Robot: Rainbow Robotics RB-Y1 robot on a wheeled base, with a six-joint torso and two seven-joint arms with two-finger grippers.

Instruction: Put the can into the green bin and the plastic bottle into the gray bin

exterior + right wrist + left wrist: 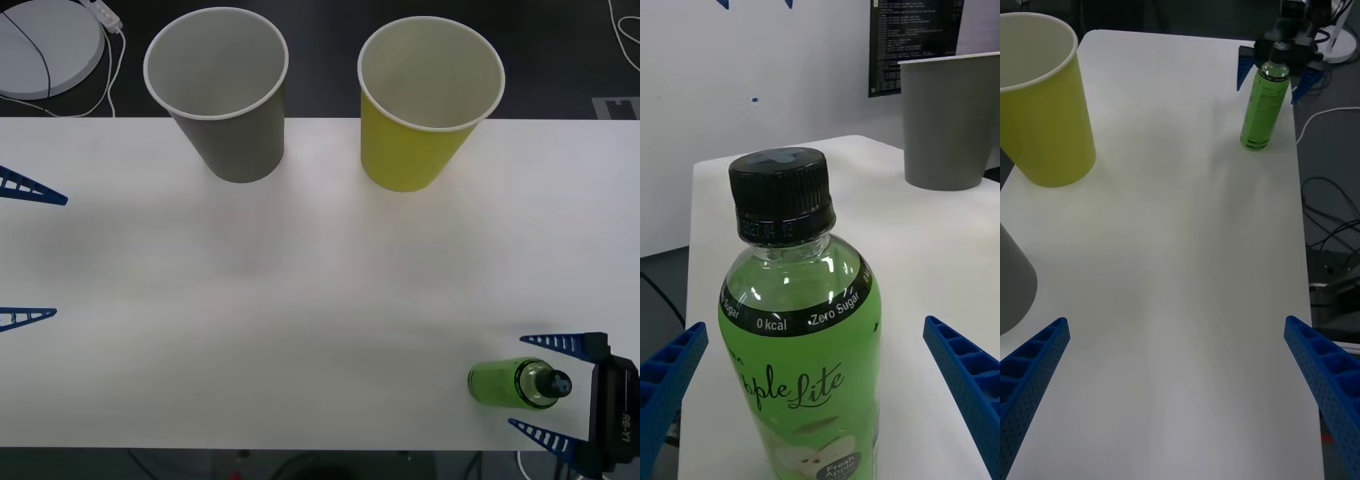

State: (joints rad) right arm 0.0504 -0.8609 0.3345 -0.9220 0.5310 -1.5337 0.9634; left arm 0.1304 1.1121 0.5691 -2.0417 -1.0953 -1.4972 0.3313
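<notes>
A white counter (pixel 300 300) holds two large paper cups standing upright side by side at its far edge: the gray bin (pixel 220 90) toward the robot's left and the green bin (pixel 428 100) toward its right, both showing pale, empty interiors. The plastic bottle (pixel 515 382), green with a black cap, stands upright near the counter's near right corner, between the spread blue fingers of the right hand (pixel 545 388), which is released and not touching it. The left hand (pixel 25 252) hangs released at the counter's left edge.
</notes>
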